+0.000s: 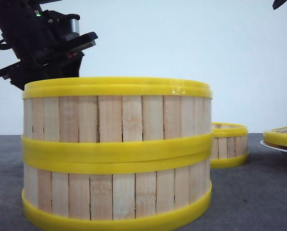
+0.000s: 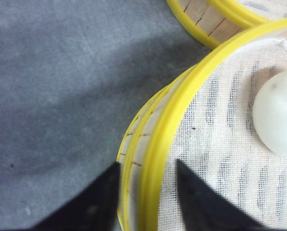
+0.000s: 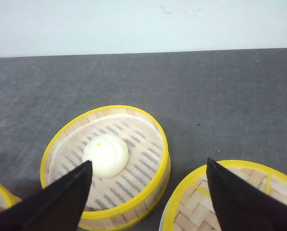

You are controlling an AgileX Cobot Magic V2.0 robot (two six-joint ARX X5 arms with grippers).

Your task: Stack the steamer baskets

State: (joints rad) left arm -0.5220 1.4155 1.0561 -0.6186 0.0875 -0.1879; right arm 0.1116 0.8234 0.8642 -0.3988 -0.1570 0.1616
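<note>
Two steamer baskets stand stacked at the front, the top basket [image 1: 117, 113] on the bottom basket [image 1: 117, 190]. The top basket [image 2: 157, 144] is lined with white cloth and holds a white bun [image 2: 278, 115]. My left gripper [image 2: 147, 162] straddles its rim, one finger outside the wall and one inside, with a sliver of cloth showing between the inner finger and the rim. A third steamer basket [image 1: 229, 144] [image 3: 105, 163] sits apart at the right with a bun [image 3: 106, 154] in it. My right gripper [image 3: 148, 166] hangs open above it, holding nothing.
A flat yellow-rimmed slatted lid [image 1: 282, 136] [image 3: 230, 197] lies on a white plate [image 1: 278, 147] at the far right, close beside the single basket. The grey table [image 1: 258, 192] runs back to a pale wall. My left arm [image 1: 47, 43] rises behind the stack.
</note>
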